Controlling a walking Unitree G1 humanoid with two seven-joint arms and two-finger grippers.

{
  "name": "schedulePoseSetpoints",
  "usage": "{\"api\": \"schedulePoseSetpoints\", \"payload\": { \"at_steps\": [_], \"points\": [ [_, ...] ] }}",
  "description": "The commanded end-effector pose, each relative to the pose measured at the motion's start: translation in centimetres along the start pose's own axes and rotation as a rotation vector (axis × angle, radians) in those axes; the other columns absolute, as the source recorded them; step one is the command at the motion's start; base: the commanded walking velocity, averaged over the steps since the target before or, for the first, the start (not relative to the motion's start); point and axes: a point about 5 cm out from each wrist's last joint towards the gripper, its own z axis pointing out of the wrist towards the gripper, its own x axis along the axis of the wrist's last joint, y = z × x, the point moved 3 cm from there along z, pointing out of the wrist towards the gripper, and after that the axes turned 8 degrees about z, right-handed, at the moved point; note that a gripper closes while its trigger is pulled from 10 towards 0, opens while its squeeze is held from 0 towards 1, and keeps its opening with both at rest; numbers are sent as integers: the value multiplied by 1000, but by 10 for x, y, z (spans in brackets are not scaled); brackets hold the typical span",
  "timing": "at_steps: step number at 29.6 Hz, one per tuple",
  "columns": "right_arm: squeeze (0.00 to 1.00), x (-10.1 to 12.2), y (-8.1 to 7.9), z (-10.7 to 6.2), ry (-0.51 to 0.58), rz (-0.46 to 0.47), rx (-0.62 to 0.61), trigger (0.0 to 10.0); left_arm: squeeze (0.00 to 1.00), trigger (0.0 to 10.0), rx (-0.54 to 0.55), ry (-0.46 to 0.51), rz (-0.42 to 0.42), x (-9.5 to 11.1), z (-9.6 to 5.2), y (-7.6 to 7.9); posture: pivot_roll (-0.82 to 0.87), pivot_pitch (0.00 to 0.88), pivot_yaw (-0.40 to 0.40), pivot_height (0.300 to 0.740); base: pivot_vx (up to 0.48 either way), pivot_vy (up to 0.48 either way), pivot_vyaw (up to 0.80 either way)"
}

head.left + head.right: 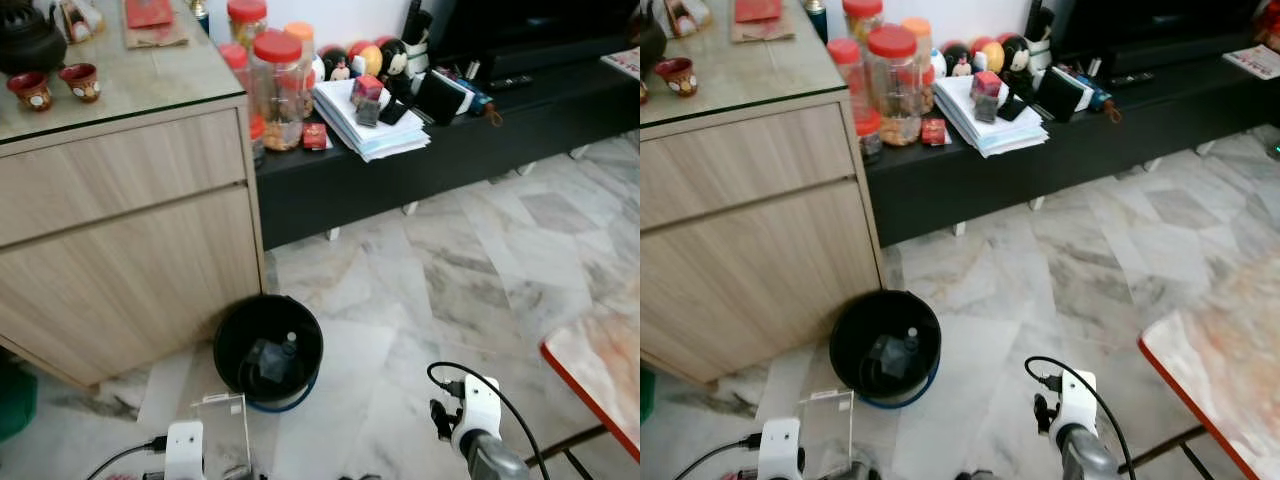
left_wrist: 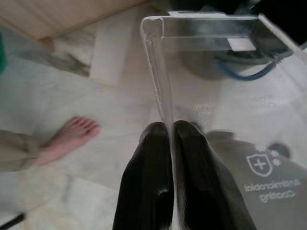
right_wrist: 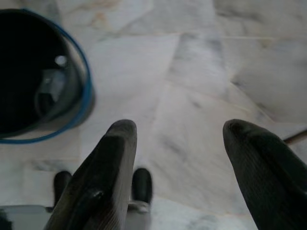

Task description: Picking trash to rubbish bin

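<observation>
On a marble floor (image 1: pixel 470 290) beside a wooden cabinet (image 1: pixel 120 240), the left end effector (image 2: pixel 170 143) pinched a clear plastic box (image 1: pixel 224 432) near a black bin (image 1: pixel 268 350); the right end effector (image 3: pixel 184 158) hung spread apart.

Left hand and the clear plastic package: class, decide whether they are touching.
Touching. The left wrist view shows the left hand with both black fingers pressed against the clear plastic package, pinching its thin edge.
</observation>
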Motion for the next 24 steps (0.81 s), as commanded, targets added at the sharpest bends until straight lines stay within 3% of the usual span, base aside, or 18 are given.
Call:
{"api": "schedulePoseSetpoints", "payload": {
  "at_steps": [1,4,7,11,16,24],
  "points": [
    [0,10,-4,1,28,-68,33,10000,0,10000,-15,-7,19,-7,-3,4,136,228,-82,740,364,0,0],
    [0,10,-4,2,29,-70,35,10000,0,10000,-14,-5,19,-6,-3,3,136,228,-82,740,364,0,0],
    [0,34,-41,6,62,-161,240,10000,0,10000,-1,137,17,36,8,1,142,230,-88,740,365,0,0],
    [0,43,-58,7,67,-212,333,10000,0,10000,-30,200,41,56,11,6,138,231,-91,740,368,0,0],
    [0,55,-93,3,57,-317,543,10000,0,10000,-53,283,69,88,16,13,128,232,-97,740,276,0,0],
    [0,54,-126,-9,15,-468,789,10000,0,10000,-116,313,101,108,18,27,123,231,-109,740,0,0,0]
  ]
}}
